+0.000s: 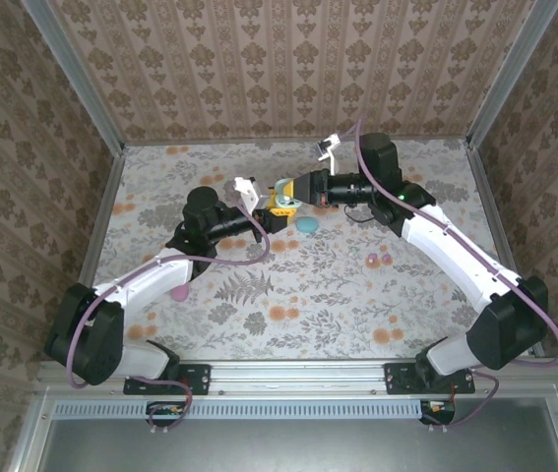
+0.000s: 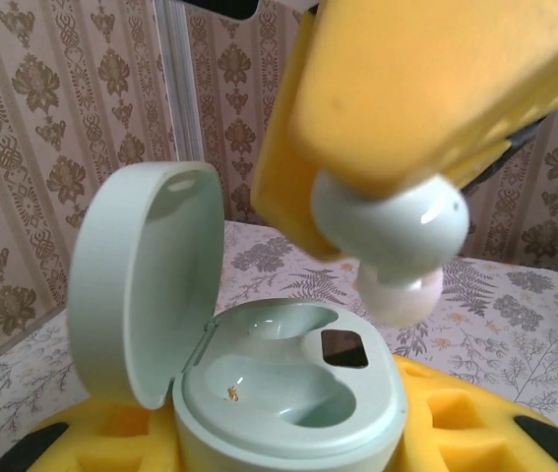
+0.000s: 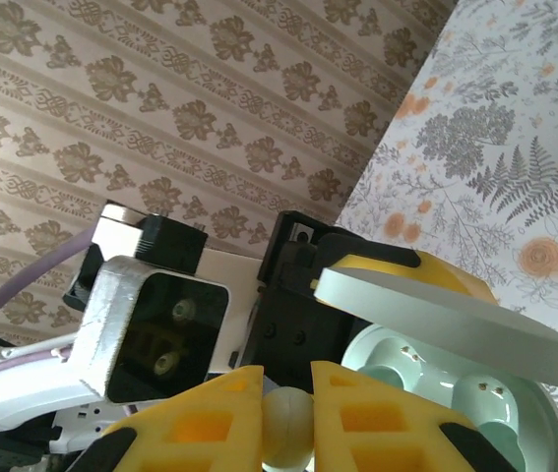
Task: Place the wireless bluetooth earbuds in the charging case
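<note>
Looking down from above, the left end effector and right end effector meet tip to tip over the far middle of the surface. A pale cyan piece lies on the surface just near of them. Two small pink buds sit side by side further right, well apart from it, and a pink rounded thing lies by the left arm. Open room shows across the near middle and in the far corners against the walls.

From the left wrist, the charging case stands upright, pinched between the left end effector's yellow pads, its lid swung open to the left. I see nothing in either well. The pale cyan earbud hangs just above the case's right side, apart from it, clamped by the right end effector's yellow fingers.

From the right wrist, those fingers are pressed on the earbud. The open case is just to their right, with its lid tilted over the wells.
</note>
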`<state>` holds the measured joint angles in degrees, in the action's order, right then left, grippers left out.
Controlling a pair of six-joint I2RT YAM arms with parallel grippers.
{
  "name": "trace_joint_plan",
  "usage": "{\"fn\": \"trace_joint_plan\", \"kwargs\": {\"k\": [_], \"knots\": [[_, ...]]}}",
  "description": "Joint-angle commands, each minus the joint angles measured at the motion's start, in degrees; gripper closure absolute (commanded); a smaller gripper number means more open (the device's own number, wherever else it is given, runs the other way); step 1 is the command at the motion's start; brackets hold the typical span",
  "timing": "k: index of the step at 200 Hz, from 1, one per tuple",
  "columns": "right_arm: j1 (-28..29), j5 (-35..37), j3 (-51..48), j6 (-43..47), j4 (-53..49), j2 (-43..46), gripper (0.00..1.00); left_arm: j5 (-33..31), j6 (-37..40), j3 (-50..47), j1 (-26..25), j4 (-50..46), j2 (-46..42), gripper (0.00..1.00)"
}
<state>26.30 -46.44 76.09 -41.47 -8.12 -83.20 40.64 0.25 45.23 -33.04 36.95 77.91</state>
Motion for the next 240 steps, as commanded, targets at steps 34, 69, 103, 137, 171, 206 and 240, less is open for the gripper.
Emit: {"fn": "trace_joint_plan", "kwargs": {"k": [34,69,103,137,171,206,240], "knots": [[0.9,2.8,2.2,2.3,-2.0,-1.2,0.83,0.1,0.1,-0.1,-0.5,2.4,0.0,0.79],[1.2,3.5,2.4,2.1,-1.7,-1.9,0.83,0.0,0.1,-0.1,-0.5,2.4,0.0,0.79],[1.3,3.9,2.1,0.7,0.0,-2.3,0.83,0.1,0.1,0.0,-0.5,2.4,0.2,0.79],[1.5,5.0,1.8,0.1,0.3,-2.7,0.84,-0.1,0.1,0.2,-0.5,2.4,0.3,0.79],[1.7,6.7,0.9,-1.1,2.0,-2.2,0.84,-0.2,0.2,0.2,-0.5,2.4,0.3,0.79],[2.5,7.8,1.1,-0.2,0.6,-2.5,0.84,-0.5,0.1,0.3,-0.5,2.7,0.4,0.79],[2.7,7.7,1.2,0.6,-1.5,-2.3,0.84,-1.8,0.0,0.2,-0.5,2.9,0.2,0.79]]}}
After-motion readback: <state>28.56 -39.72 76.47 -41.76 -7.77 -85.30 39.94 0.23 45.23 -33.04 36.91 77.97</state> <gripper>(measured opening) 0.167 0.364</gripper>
